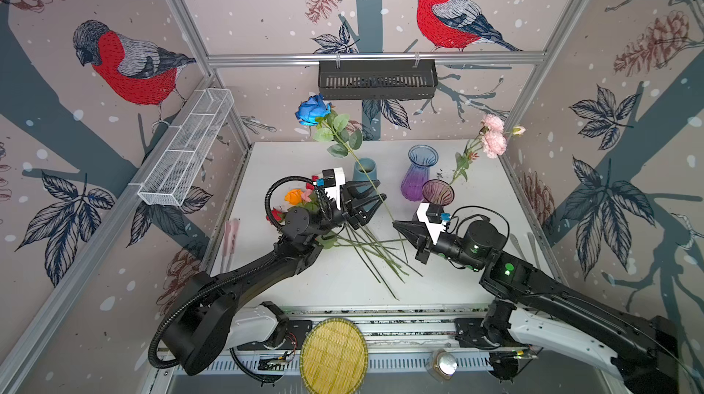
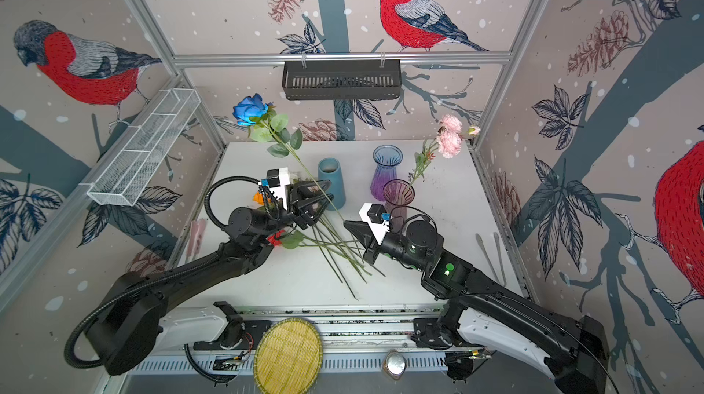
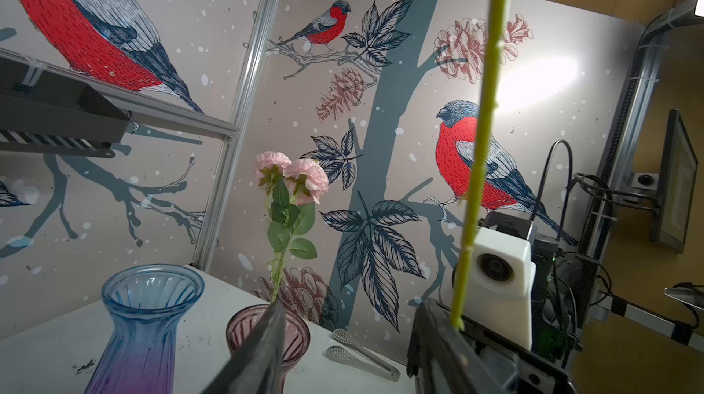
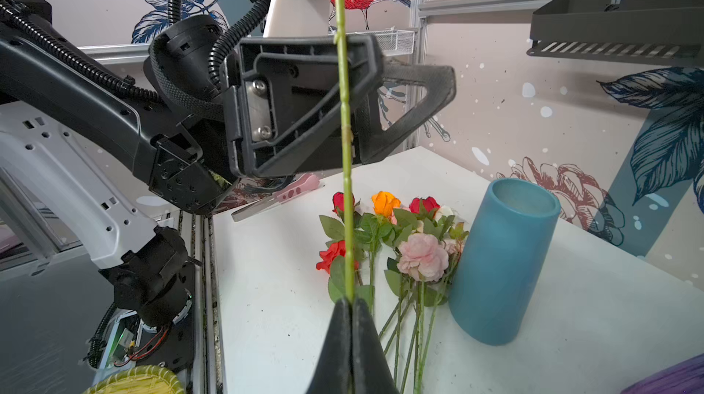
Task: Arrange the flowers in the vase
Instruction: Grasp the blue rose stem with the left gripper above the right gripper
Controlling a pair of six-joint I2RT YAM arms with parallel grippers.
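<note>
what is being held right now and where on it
The blue rose, pinched at the lower end of its stem by the right end effector.

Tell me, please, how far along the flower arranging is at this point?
Early on. Done: one pink carnation stem stands in the small purple vase. In hand: the blue rose, its stem pinched low by the shut right gripper and passing between the left gripper's open jaws. Left: a pile of flowers lies on the table; the teal vase and the tall blue-purple vase hold none.
</note>
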